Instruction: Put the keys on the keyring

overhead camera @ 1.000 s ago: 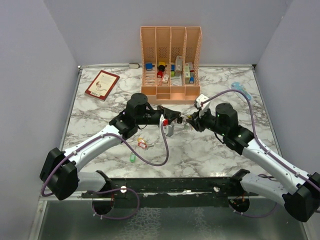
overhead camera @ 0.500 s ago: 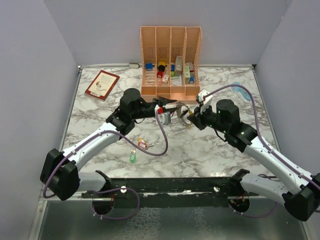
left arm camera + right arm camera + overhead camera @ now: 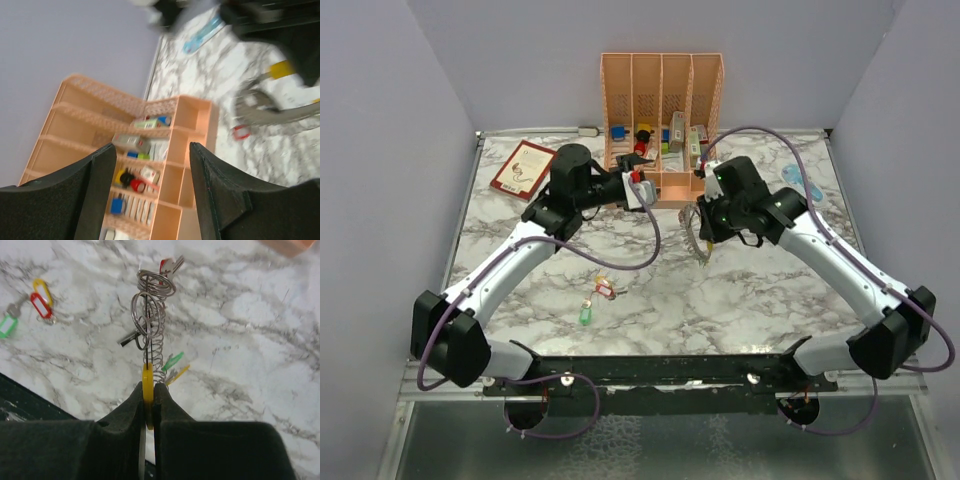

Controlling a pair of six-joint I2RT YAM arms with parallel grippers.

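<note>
- Marble-patterned table (image 3: 770, 290) is seen from above, with two arms over it. One peach organizer (image 3: 662, 75) with four slots stands at the far edge, and one red book (image 3: 524, 168) lies to its left. The cover's writing is too small to be read.
- One left gripper (image 3: 638, 188) is held just in front of the organizer. One right gripper (image 3: 710, 222) is raised above the table's middle, with the keyring (image 3: 696, 232) hanging from it.
- Three loose keys are counted on the table left of its middle: two with red and yellow tags (image 3: 604, 290) lying together, and one with a green tag (image 3: 585, 315) just beside them.
- Seen from the left wrist, the two fingers (image 3: 95, 195) are spread apart with nothing between them. The organizer (image 3: 75, 125) fills the left side. The keyring (image 3: 260, 102) is blurred at the right, with one red tag (image 3: 241, 132) below it.
- Seen from the right wrist, the right gripper (image 3: 148, 395) is pressed together on one yellow tag (image 3: 147, 382). The keyring (image 3: 150, 310), a coil of wire with several loops, is held out past the fingertips.
- Three further tags are counted at the keyring: one red (image 3: 166, 265), one green (image 3: 172, 361) and one yellow (image 3: 178, 373).
- No brand or legible writing is seen in any view.
</note>
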